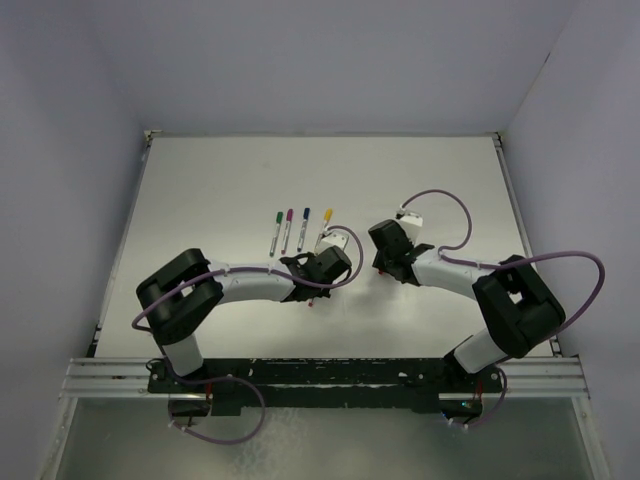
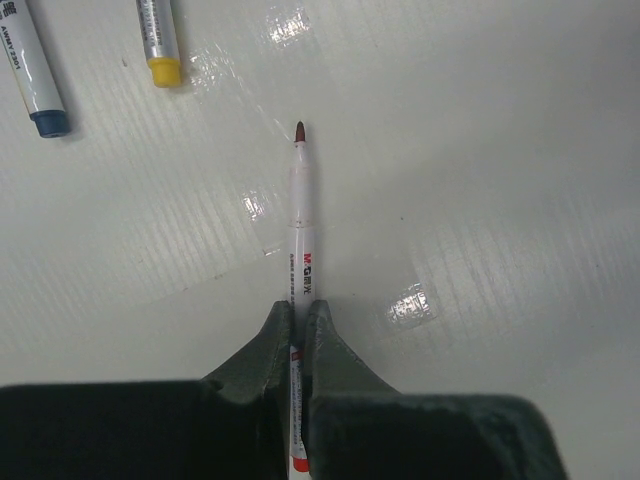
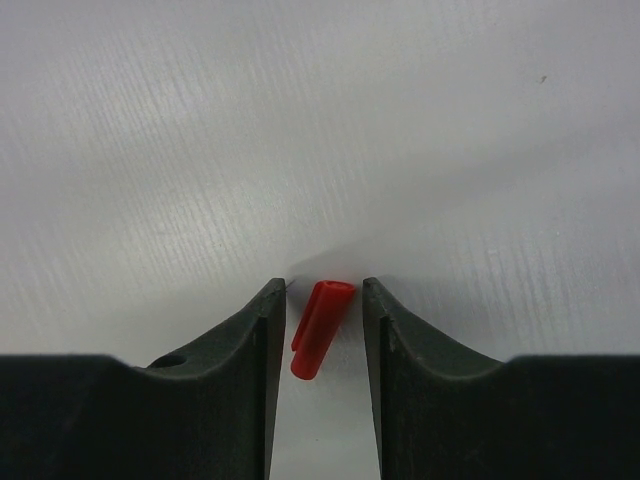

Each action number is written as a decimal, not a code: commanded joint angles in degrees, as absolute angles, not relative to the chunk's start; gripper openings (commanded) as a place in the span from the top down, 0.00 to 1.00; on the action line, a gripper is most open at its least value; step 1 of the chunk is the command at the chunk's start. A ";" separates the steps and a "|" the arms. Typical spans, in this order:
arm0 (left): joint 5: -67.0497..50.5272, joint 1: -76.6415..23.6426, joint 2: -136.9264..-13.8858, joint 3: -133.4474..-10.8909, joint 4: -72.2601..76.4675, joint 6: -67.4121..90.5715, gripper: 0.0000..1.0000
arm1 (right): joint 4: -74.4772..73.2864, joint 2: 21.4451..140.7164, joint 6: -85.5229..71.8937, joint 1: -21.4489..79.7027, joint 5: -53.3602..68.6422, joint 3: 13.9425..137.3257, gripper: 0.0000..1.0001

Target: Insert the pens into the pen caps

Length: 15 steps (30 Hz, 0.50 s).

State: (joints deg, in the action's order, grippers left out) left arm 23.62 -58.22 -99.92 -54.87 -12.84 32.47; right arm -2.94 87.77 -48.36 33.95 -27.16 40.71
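My left gripper (image 2: 298,315) is shut on a thin white pen (image 2: 303,230). Its dark red tip (image 2: 299,130) is bare and points away over the table, and its red rear end sticks out behind the fingers. From above, that gripper (image 1: 318,280) sits just below a row of pens (image 1: 288,228) with green, purple, blue and yellow ends. A stubby red pen cap (image 3: 320,328) lies on the table between the fingers of my right gripper (image 3: 322,295), which is open, with a gap on each side of the cap. From above, the right gripper (image 1: 385,262) hides only part of the cap.
A blue-ended pen (image 2: 35,80) and a yellow-ended pen (image 2: 160,40) lie at the far left of the left wrist view. The white table (image 1: 220,190) is walled at the back and on both sides. Purple cables loop over both arms.
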 commanded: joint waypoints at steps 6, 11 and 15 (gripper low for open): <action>22.41 -58.26 -100.70 -53.95 -14.81 33.04 1.00 | -6.53 88.95 -49.01 35.76 -24.61 41.85 0.61; 21.54 -58.26 -100.64 -53.80 -14.10 32.90 1.00 | -6.99 89.14 -50.19 37.20 -24.76 41.27 0.62; 21.10 -58.27 -100.54 -53.47 -13.97 32.96 1.00 | -7.35 90.17 -50.53 37.41 -24.77 41.39 0.62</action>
State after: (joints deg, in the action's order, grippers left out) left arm 23.33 -58.22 -99.92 -54.87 -12.71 32.42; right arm -3.33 87.88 -48.75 36.88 -26.37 40.93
